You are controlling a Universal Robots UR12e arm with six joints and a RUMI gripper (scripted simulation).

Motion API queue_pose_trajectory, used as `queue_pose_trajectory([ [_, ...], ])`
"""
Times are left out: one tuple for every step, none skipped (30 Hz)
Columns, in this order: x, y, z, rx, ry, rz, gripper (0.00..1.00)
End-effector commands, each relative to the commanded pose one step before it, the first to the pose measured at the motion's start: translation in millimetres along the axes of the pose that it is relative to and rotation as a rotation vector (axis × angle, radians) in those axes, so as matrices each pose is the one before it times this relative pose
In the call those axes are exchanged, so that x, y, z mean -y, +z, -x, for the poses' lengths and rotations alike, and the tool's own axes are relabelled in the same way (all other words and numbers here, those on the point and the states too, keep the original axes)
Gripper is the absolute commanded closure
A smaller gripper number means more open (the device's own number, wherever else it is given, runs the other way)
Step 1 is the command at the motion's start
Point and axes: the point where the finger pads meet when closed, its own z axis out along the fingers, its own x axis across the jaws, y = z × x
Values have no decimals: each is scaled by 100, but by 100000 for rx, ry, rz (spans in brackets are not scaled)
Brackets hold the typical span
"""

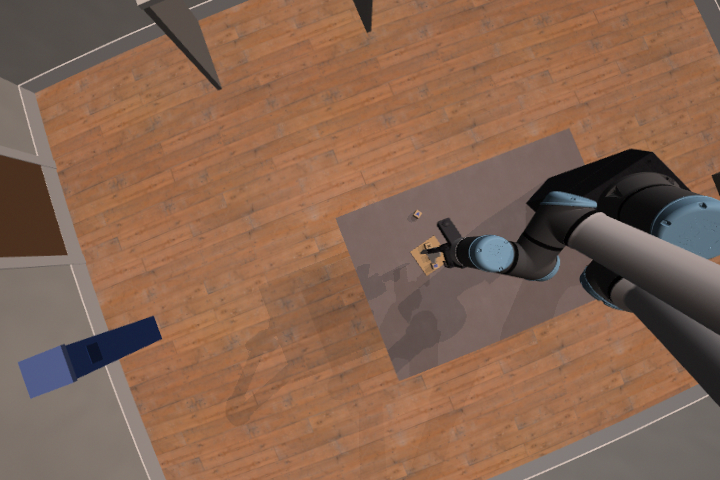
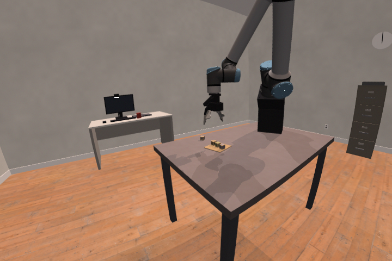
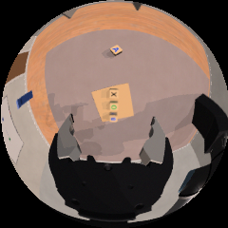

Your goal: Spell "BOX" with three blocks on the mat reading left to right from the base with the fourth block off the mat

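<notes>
You're looking at a matt, smooth grey-brown table top [image 2: 264, 160] on plain black legs. The mat [image 3: 124, 102] reads as flat tan board, cork-like. The blocks [image 2: 217, 144] look like pale wood with printed faces. The floor [image 1: 230, 169] is grained plank wood with a faint sheen.

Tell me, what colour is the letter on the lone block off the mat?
Blue, on the lone block; clearest in the wrist view.

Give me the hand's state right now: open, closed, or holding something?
Hand: open, holding nothing, raised above the mat and its row of three blocks.
</notes>
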Motion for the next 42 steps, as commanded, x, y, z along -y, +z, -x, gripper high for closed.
queue_pose_trajectory([
  [17,-2739,-9,-237,-104,244,0],
  [1,-274,0,0,0,0,0],
  [0,0,0,0,0,0,0],
  [0,0,0,0,0,0,0],
  [0,-223,0,0,0,0,0],
  [1,-174,0,0,0,0,0],
  [0,-125,0,0,0,0,0],
  [0,-82,0,0,0,0,0],
  [0,-45,0,0,0,0,0],
  [0,-18,0,0,0,0,0],
  [0,-3,0,0,0,0,0],
  [0,0,0,0,0,0,0],
  [0,0,0,0,0,0,0],
  [0,0,0,0,0,0,0],
  [0,0,0,0,0,0,0],
  [0,0,0,0,0,0,0],
  [0,0,0,0,0,0,0],
  [0,0,0,0,0,0,0],
  [0,0,0,0,0,0,0],
  [0,0,0,0,0,0,0],
  [0,0,0,0,0,0,0],
  [0,0,0,0,0,0,0],
  [0,0,0,0,0,0,0],
  [0,0,0,0,0,0,0],
  [0,0,0,0,0,0,0],
  [0,0,0,0,0,0,0],
  [0,0,0,0,0,0,0],
  [0,0,0,0,0,0,0],
  [0,0,0,0,0,0,0],
  [0,0,0,0,0,0,0],
  [0,0,0,0,0,0,0],
  [0,0,0,0,0,0,0],
  [0,0,0,0,0,0,0],
  [0,0,0,0,0,0,0],
  [0,0,0,0,0,0,0],
  [0,0,0,0,0,0,0],
  [0,0,0,0,0,0,0],
  [0,0,0,0,0,0,0],
  [0,0,0,0,0,0,0],
  [0,0,0,0,0,0,0],
  [0,0,0,0,0,0,0],
  [0,0,0,0,0,0,0],
])
